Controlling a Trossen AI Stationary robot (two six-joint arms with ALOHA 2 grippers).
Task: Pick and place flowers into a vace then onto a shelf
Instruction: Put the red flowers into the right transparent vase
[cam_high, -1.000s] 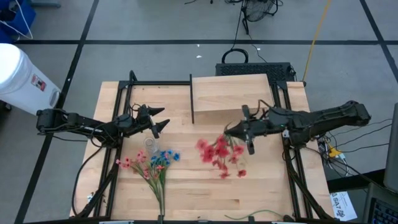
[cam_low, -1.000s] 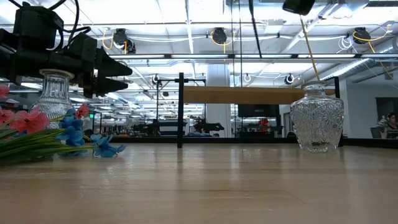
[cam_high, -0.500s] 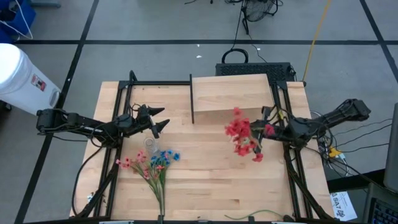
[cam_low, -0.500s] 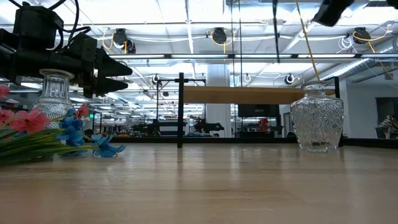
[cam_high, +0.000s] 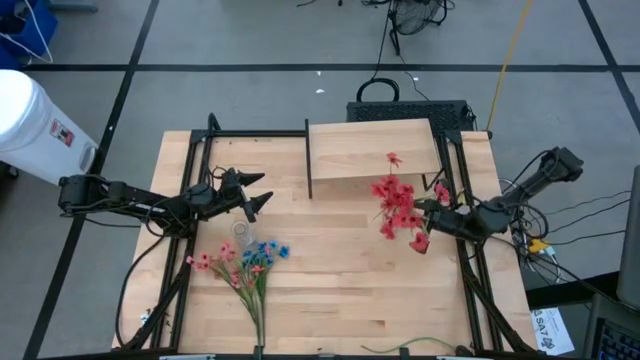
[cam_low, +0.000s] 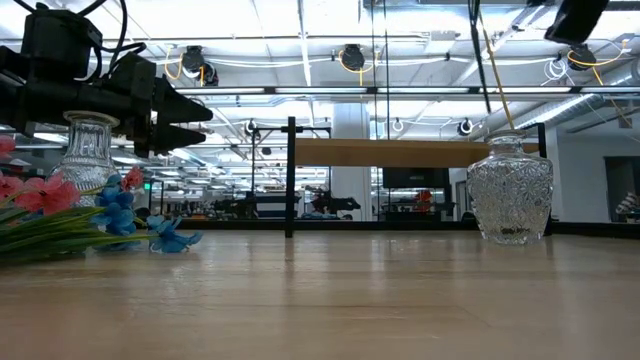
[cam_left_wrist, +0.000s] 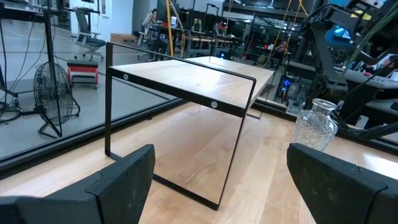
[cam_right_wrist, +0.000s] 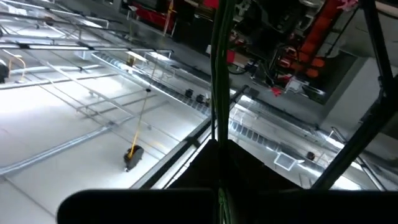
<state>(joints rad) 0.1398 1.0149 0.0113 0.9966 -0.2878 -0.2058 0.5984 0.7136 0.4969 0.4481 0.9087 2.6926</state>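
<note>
My right gripper (cam_high: 430, 210) is raised over the table's right side, shut on a spray of red flowers (cam_high: 400, 203). In the right wrist view its green stem (cam_right_wrist: 219, 74) runs up from my gripper (cam_right_wrist: 221, 152) toward the ceiling. More pink and blue flowers (cam_high: 247, 262) lie flat on the table at the left. A small glass vase (cam_high: 240, 232) stands beside them. A larger cut-glass vase (cam_low: 510, 190) stands near the shelf's (cam_high: 372, 148) right legs. My left gripper (cam_high: 252, 200) hovers open by the small vase (cam_low: 85, 150). My right gripper pinches the red spray's green stem (cam_right_wrist: 219, 134) between its two fingers, below the blossoms. The fingers point about level, toward the table's left. The spray is lifted clear, its blossoms (cam_high: 395, 195) standing above and left of the gripper. The gripper hides the stem's lower end.
Black metal frame rails (cam_high: 190, 170) run along the table's left and right sides. The shelf's thin black legs (cam_left_wrist: 233, 155) stand on the far half of the tabletop (cam_high: 330, 290). A white barrel (cam_high: 35, 120) stands off the left edge. Cables lie on the floor to the right.
My right gripper has drawn back from the table's middle toward its right edge, tipping its fingers upward. The red spray went with it: from hanging high over the centre it now stands raised by the shelf's right end. The left arm kept still.
</note>
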